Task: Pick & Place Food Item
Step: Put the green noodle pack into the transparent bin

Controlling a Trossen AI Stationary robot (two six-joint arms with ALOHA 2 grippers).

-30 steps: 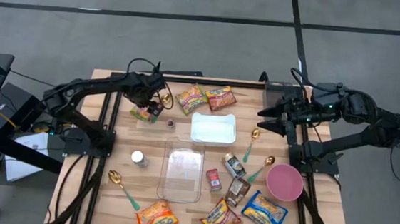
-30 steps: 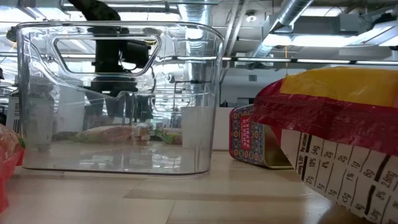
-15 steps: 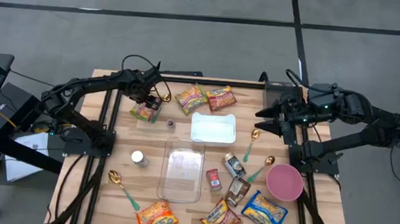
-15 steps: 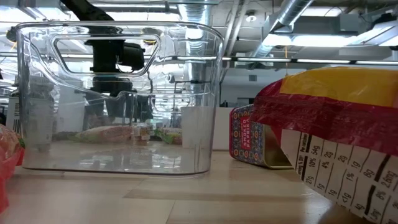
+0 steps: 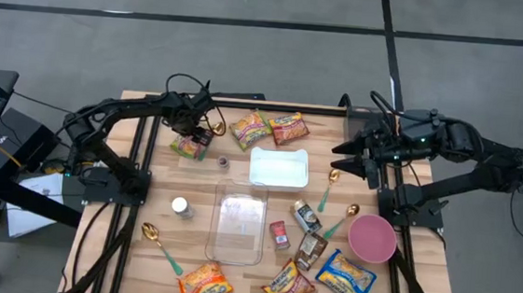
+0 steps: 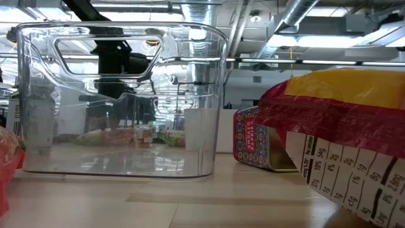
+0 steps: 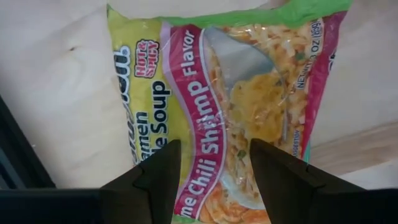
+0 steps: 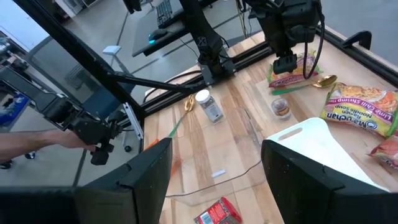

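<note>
A chili shrimp ramen packet point(image 7: 230, 106), green, yellow and pink, lies flat on the wooden table at the far left point(image 5: 185, 147). My left gripper point(image 7: 214, 180) is open and points down over it, one finger over each side of its near end; it also shows in the high view point(image 5: 193, 134). I cannot tell whether the fingertips touch the packet. My right gripper point(image 5: 340, 157) is open and empty, held above the table at the far right, and shows open in its wrist view point(image 8: 217, 186).
A clear plastic bin point(image 5: 239, 221) stands mid-table, with a white bin point(image 5: 279, 167) beyond it. Two ramen packets point(image 5: 268, 128) lie at the far edge. A pink bowl point(image 5: 371, 238), spoons point(image 5: 330, 185), a small jar point(image 5: 223, 161), a shaker point(image 5: 181, 207) and more packets point(image 5: 289, 286) lie around.
My left gripper has gone down a little toward the ramen packet, staying open. The packet has not moved.
</note>
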